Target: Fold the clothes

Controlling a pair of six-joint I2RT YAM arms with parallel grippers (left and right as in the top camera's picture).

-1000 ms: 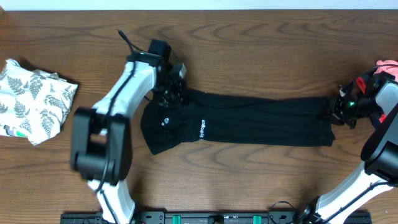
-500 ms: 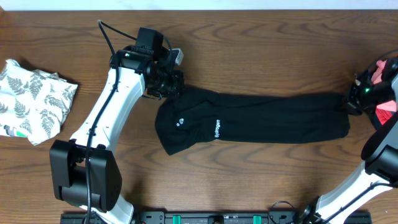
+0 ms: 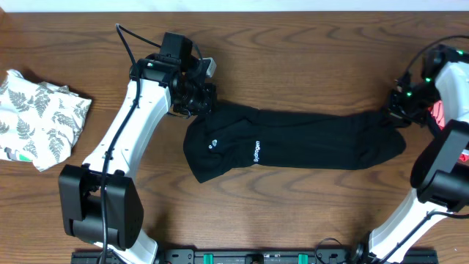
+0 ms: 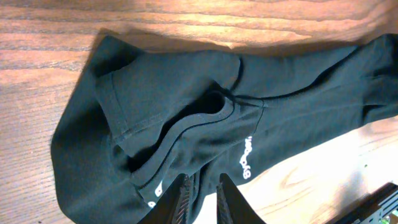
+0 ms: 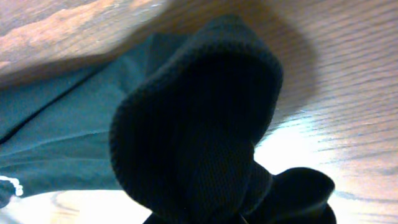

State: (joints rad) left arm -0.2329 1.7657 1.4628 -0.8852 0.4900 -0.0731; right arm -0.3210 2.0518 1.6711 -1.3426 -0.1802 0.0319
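Lying crumpled at the far left of the wooden desk [image 3: 293, 51] is a white fern-print garment [image 3: 40, 121], well apart from everything else. To its right the left arm [image 3: 124, 139] slants up across the bare wood, standing between that heap and the long black garment [image 3: 308, 143]. The left claw [image 3: 196, 103] sits at the black garment's upper left corner; in the left wrist view its fingers [image 4: 231, 198] stand nearly together with black cloth beneath them, so it is hovering empty over that corner, close by the neck opening. The black garment stretches in a long band across the middle of the desk, wider and creased at its left end, with small white logos [image 3: 256, 152] on the front. At its right end the fabric is gathered to a point in the right claw [image 3: 399, 111], which is closed on it; in the right wrist view the bunched ribbed hem fills the picture and hides the fingers. The right arm [image 3: 447, 147] covers most of a pink-red cloth [image 3: 438, 111] at the desk's right edge.
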